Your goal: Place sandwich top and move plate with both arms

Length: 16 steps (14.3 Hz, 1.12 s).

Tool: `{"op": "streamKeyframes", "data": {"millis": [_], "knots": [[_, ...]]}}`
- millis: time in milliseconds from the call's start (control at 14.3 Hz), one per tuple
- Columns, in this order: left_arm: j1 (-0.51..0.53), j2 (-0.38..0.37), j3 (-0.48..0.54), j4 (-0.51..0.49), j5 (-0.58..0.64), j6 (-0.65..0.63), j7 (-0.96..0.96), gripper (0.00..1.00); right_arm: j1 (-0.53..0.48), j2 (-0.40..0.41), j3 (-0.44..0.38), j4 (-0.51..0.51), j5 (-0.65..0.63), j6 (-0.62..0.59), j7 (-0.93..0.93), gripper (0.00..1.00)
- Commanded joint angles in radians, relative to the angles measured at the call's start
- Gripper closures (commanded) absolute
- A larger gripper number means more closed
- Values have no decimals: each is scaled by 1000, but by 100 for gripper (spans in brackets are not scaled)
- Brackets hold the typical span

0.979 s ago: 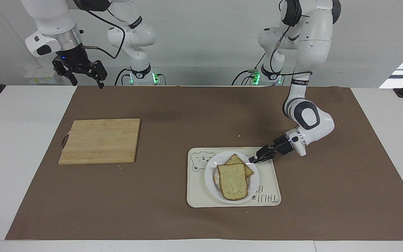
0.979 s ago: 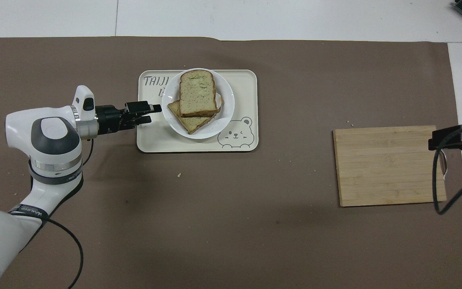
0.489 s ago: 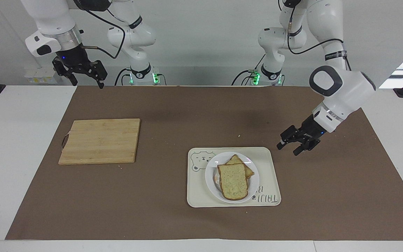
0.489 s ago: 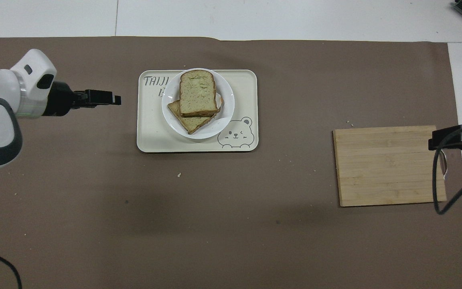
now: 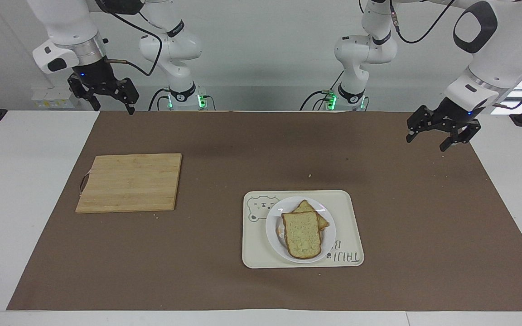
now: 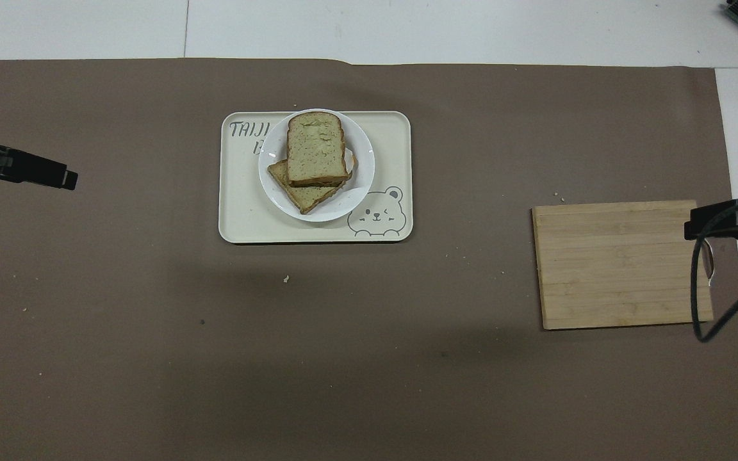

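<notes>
The sandwich top (image 5: 302, 234) (image 6: 316, 147), a pale speckled slice with a brown crust, lies askew on another bread slice (image 5: 307, 207) (image 6: 302, 196) on the small white plate (image 5: 330, 235) (image 6: 361, 186). The plate rests on a cream tray (image 5: 347, 213) (image 6: 241, 211). My left gripper (image 5: 427, 142) (image 6: 61, 178) hangs open and empty in the air over the brown mat at the left arm's end, well clear of the tray. Over the mat's corner at the right arm's end, my right gripper (image 5: 113, 108) (image 6: 702, 229) waits, raised, open and empty.
A wooden cutting board (image 5: 129, 181) (image 6: 619, 262) lies on the brown mat (image 5: 224, 149) toward the right arm's end, with the right arm's cable (image 6: 702, 301) hanging over its edge. Crumbs dot the mat around the tray.
My left gripper has drawn back from the plate's rim, risen and swung out to the left arm's end of the mat. Bread, plate and right arm have not moved.
</notes>
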State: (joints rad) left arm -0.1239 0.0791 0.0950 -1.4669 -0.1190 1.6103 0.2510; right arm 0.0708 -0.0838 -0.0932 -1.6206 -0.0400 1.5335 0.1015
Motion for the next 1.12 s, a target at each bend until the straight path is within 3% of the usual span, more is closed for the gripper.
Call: {"op": "streamKeyframes", "data": {"millis": [0, 210, 1049], "knots": [[-13, -76, -7, 2, 108, -84, -9, 0, 0, -14, -5, -5, 3, -3, -28, 0], [-11, -94, -6, 2, 117, -158, -7, 0, 0, -14, -5, -5, 3, -1, -28, 0], [-5, -93, -4, 54, 124, -170, -12, 0, 0, -14, -5, -5, 3, -1, -28, 0]]}}
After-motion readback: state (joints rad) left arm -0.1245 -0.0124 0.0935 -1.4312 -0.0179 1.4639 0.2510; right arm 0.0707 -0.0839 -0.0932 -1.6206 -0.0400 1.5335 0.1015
